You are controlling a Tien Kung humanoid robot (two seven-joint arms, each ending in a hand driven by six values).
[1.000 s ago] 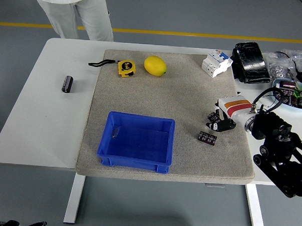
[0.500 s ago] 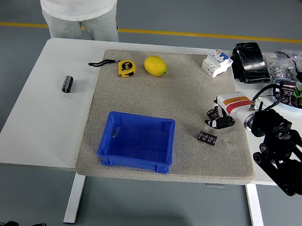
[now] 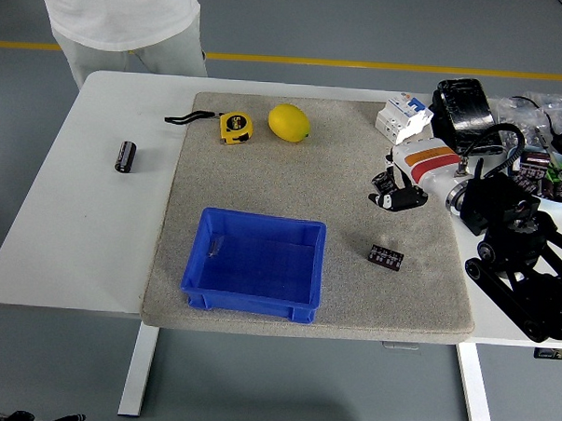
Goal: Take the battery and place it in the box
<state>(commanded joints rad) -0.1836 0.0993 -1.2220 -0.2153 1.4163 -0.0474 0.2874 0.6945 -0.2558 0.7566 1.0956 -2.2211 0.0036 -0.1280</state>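
One hand in play, the right hand (image 3: 392,193) at right of centre, fingers closed around a small black object. Battery (image 3: 125,156) sits way off at the left on the bare white table (image 3: 65,238), long axis pointing up-frame, well apart from it. Blue box (image 3: 256,263) lies between them, lower centre.

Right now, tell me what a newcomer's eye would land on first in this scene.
The blue box, empty, sits at the near middle of the grey mat. The yellow lemon glows at the mat's far edge beside a yellow tape measure. On the right, the robot's right hand hovers over the mat, far from the battery lying alone on the white table at left.
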